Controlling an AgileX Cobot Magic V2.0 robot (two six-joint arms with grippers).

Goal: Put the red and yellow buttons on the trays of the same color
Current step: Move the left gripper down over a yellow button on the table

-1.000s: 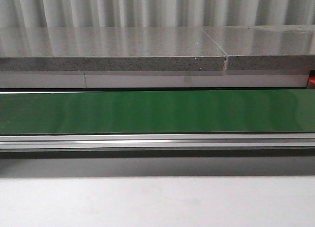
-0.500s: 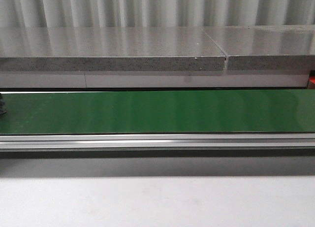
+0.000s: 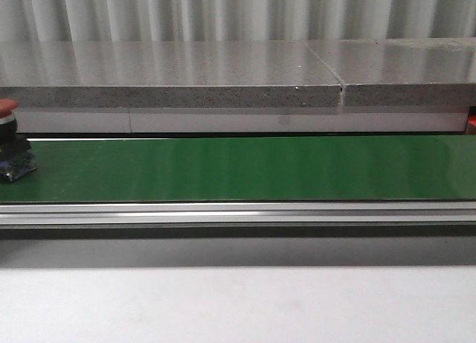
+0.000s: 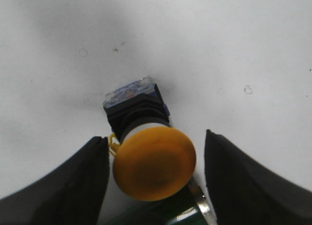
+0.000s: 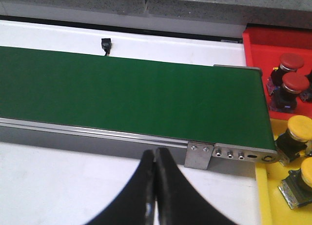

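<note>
Left gripper (image 4: 155, 186) wide open, yellow button (image 4: 152, 161) between its fingers, not clamped. Right gripper (image 5: 155, 186) pinched shut, empty. Red button (image 3: 10, 146) on green belt (image 3: 245, 168) at 9 o'clock. You're mid-sort; next, close on yellow, carry to yellow tray (image 5: 265, 205).

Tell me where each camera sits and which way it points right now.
Front view: fixed, facing forward across the green belt; a red button at its left edge; no arm shows.
Left wrist view: on the left arm, looking down at a yellow button between the open left hand.
Right wrist view: on the right arm, above the shut right hand, facing belt, red tray, yellow tray.
Front and right wrist views share the belt.
</note>
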